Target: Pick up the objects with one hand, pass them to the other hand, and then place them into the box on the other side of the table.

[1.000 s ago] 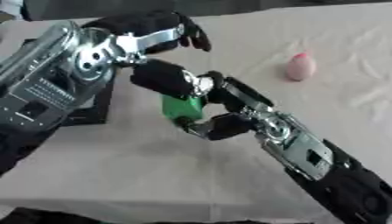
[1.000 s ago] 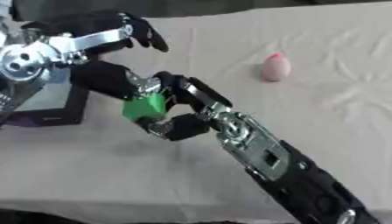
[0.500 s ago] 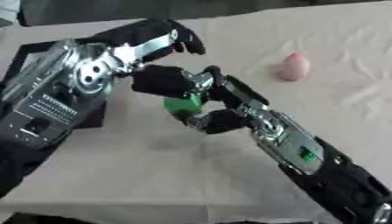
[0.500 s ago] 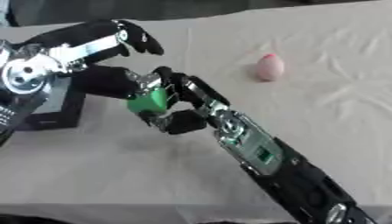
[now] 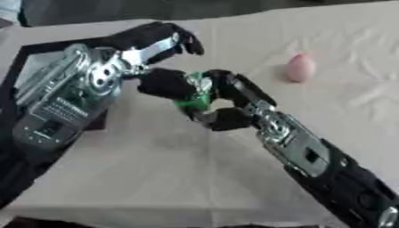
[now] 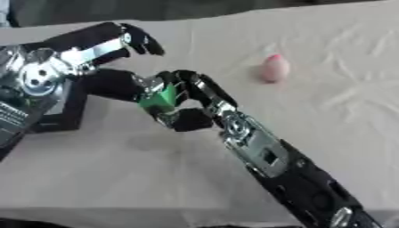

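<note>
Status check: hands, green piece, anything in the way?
Right hand shut on green piece. Left hand open, touching it, mid-handover. Pink object waits far right. Box at left, nothing blocking.

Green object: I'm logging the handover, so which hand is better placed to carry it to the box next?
Left, probably. The green object sits between both hands, the right hand curled round it. The left hand already touches it and is nearest the black box at the table's left.

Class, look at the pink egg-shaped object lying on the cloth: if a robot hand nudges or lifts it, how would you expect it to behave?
The pink object looks rounded, so a nudge would probably roll it. It seems small and likely light. The wrinkled cloth may slow any roll.
</note>
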Controlling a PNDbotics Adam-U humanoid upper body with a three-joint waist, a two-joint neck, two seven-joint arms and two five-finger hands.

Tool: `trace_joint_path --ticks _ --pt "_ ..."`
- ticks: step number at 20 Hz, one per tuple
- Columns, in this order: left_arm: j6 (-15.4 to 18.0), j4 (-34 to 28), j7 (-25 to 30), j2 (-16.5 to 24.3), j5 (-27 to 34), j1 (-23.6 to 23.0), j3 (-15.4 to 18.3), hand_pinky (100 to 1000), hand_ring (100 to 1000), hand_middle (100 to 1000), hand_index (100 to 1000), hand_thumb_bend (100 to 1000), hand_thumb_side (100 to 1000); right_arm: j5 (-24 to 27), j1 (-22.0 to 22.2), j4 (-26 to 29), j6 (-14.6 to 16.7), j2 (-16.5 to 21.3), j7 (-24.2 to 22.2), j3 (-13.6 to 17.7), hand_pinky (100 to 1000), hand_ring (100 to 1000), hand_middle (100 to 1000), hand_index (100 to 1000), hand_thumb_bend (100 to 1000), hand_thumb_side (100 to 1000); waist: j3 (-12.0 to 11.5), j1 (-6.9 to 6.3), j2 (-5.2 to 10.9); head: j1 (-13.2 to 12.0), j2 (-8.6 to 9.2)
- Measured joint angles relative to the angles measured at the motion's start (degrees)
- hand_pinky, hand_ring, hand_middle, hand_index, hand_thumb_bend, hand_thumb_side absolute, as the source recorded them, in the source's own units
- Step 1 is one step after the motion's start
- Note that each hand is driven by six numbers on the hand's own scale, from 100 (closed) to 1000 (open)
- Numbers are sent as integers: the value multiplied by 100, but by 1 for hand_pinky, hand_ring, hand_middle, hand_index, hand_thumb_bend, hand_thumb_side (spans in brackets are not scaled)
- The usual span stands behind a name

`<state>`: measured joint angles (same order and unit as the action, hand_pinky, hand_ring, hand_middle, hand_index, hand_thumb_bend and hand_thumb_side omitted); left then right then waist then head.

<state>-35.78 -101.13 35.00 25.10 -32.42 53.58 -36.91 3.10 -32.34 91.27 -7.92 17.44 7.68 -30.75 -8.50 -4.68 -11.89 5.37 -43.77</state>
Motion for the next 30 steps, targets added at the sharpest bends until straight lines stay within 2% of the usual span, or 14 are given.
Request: trace_joint_path --ticks 4,10,14,18,20,25,27,30 --pt "148 458 148 -192 -191 64 -18 844 858 794 847 314 649 -252 -124 -198 13 -65 189 1 597 599 551 579 100 100 24 1 0 -16 -1" --pt "357 956 357 -441 -471 206 -72 857 871 812 860 362 608 -340 -200 -341 47 -133 355 1 596 598 550 577 100 100 24 2 0 -18 -23" --pt "470 1052 470 -487 -688 233 -70 877 887 820 875 426 527 -340 -203 -349 66 -158 411 2 596 597 549 576 100 100 23 7 0 -17 -25" --pt "623 1036 623 -487 -881 233 -51 893 895 818 875 539 453 -337 -203 -349 67 -160 417 2 596 595 549 576 100 100 23 19 0 -16 -25" --pt "708 1005 708 -487 -953 233 -21 898 898 821 877 556 385 -336 -203 -348 76 -160 412 2 597 595 549 576 100 100 23 23 0 -17 -25" --pt "860 973 860 -487 -1152 232 19 904 902 823 882 514 149 -336 -194 -348 175 -161 375 30 597 594 549 576 100 100 25 55 -1 -30 -25" --pt "891 961 891 -487 -1236 232 36 903 901 823 882 491 100 -336 -192 -348 239 -161 361 34 597 594 549 575 100 100 31 53 -1 -52 -25" --pt "898 961 898 -487 -1338 229 41 901 900 823 883 465 100 -341 -191 -348 378 -161 333 46 597 593 547 573 100 100 40 55 -1 -89 -25"
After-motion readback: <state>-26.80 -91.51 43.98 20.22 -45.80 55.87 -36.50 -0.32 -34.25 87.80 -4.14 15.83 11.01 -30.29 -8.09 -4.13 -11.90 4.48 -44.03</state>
